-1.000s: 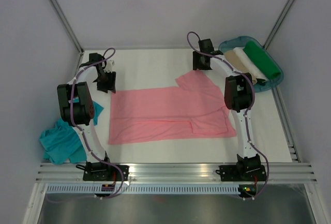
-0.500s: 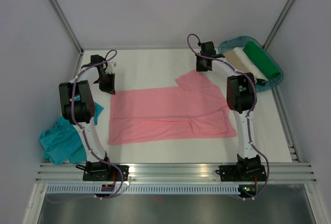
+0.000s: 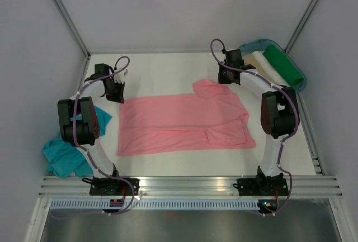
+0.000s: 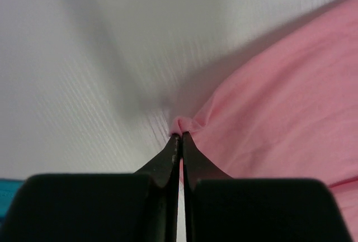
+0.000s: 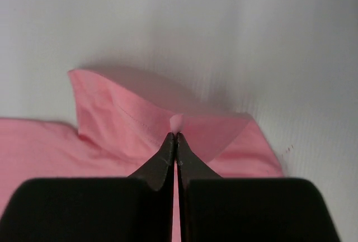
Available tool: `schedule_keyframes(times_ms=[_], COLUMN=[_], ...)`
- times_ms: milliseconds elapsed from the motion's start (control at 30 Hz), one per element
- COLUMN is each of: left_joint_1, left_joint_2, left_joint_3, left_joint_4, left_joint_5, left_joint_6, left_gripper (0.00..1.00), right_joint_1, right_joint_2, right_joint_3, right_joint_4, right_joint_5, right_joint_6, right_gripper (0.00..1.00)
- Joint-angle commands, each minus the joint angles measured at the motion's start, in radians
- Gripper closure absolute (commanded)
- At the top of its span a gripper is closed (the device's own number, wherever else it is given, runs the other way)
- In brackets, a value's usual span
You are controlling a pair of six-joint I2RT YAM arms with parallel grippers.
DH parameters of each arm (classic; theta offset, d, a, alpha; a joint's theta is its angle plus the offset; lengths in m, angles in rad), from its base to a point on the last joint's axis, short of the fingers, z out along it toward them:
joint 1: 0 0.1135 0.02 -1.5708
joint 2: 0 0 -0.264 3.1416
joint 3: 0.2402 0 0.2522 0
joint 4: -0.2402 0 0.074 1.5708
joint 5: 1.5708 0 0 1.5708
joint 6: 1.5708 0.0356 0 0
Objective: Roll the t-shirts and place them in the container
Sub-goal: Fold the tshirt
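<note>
While pinching the salmon-pink t-shirt [image 3: 179,124] at its two far corners, had both claws closed right down: had the left claw [image 4: 180,136] nipped on a small tuft of pink cloth at the far left corner, and the right claw [image 5: 175,134] nipped likewise on what looked like a sleeve hem at the far right, with a little peak of fabric raised there. Found the shirt otherwise spread flat across the middle of the bench [image 3: 162,69], its near edge untouched. Noted a teal-blue t-shirt [image 3: 64,155] heaped at the bench's left edge beside the left arm. Judged this the gripping step, ahead of a fold or the roll itself. Called next for raising both corners evenly and carrying them toward the near edge, keeping the cloth taut between claws to avoid a skewed roll.
</note>
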Motion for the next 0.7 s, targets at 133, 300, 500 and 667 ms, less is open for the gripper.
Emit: schedule_keyframes(times_ms=[133, 300, 500, 667], left_joint_1=[0.001, 0.002, 0.002, 0.002], left_joint_2=[-0.160, -0.241, -0.296, -0.336], left_joint_3=[-0.103, -0.167, -0.227, -0.277], left_joint_4=[0.052, 0.055, 0.061, 0.059], left_joint_5=[0.060, 0.063, 0.073, 0.087], left_joint_6=[0.169, 0.241, 0.295, 0.329], left_gripper=[0.98, 0.98, 0.98, 0.98], right_joint_1=[0.003, 0.003, 0.003, 0.003], right_joint_2=[-0.332, -0.523, -0.681, -0.787], right_joint_3=[-0.282, -0.393, -0.526, -0.625], right_joint_4=[0.058, 0.009, -0.042, -0.057], right_joint_5=[0.025, 0.080, 0.090, 0.109], right_joint_6=[0.045, 0.050, 0.071, 0.082], right_gripper=[1.00, 1.00, 1.00, 1.00])
